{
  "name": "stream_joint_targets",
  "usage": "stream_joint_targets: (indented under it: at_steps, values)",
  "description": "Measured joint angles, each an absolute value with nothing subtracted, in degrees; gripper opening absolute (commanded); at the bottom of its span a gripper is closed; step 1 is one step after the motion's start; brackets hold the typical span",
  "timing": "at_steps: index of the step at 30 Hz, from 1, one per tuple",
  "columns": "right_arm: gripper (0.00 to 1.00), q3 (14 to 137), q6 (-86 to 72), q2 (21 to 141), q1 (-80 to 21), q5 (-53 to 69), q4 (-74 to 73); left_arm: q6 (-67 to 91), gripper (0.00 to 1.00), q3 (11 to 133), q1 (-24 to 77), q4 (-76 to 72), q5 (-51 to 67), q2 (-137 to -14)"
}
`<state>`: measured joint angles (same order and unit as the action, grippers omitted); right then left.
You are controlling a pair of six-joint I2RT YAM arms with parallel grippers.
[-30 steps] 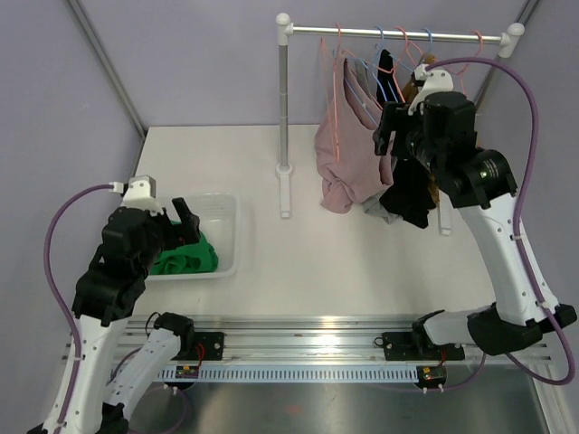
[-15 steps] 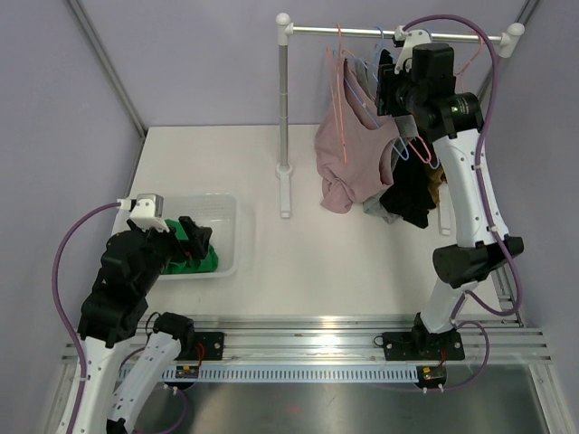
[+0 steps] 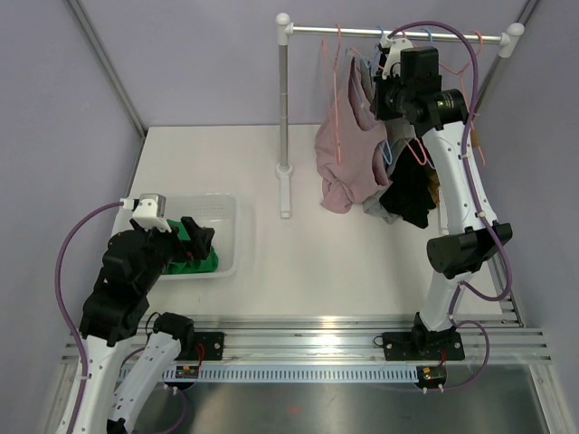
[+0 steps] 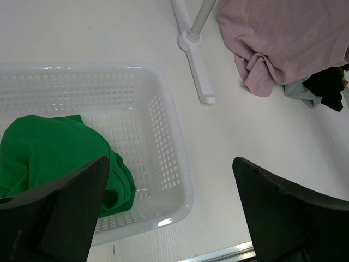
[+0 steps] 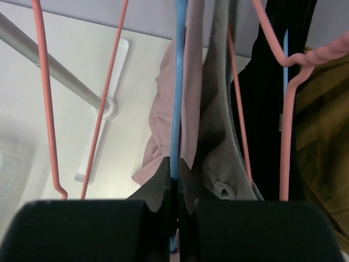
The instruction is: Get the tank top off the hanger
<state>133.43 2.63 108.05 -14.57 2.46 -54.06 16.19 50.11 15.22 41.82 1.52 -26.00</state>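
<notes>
Right arm is up at the rack [image 3: 398,33]. Right gripper [image 5: 175,176] is pinched tight on the blue hanger [image 5: 175,82], low on the wire, with no gap between the jaws.

The tank top [image 3: 348,158] hangs from the rail, its hem bunched just above the table [image 3: 298,262]. In the wrist view its ribbed mauve strap [image 5: 188,76] runs right beside the blue wire. Can't confirm from here that it's actually draped over that hanger rather than a neighbour.

Advice for this step:
- Keep the pinch firm and lift the hook straight up off the rail before pulling away.
- Move slowly. The wire is thin and will likely swivel in the grip.
- Draw it out toward the open side, away from the other clothes.

Around it, and in the way:
- Black garment [image 5: 267,98], grey garment [image 5: 218,136] and olive one [image 5: 322,136] are packed right against it. They're likely to drag along.
- Pink hangers [image 5: 46,98] sit on both sides, and their hooks could snag.
- Basket [image 3: 231,226] holds a green garment [image 4: 54,153]. Left gripper [image 4: 170,164] hovers above it with jaws wide apart and nothing in them, well away from the rack.
</notes>
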Motion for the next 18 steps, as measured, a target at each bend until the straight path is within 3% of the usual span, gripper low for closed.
stream_joint_targets:
  at_steps: [18]
  values:
    - [0.0,136.94,-2.55,103.33,-14.57,5.96,-56.9,16.19,0.99,50.11,15.29,41.71,1.78,-26.0]
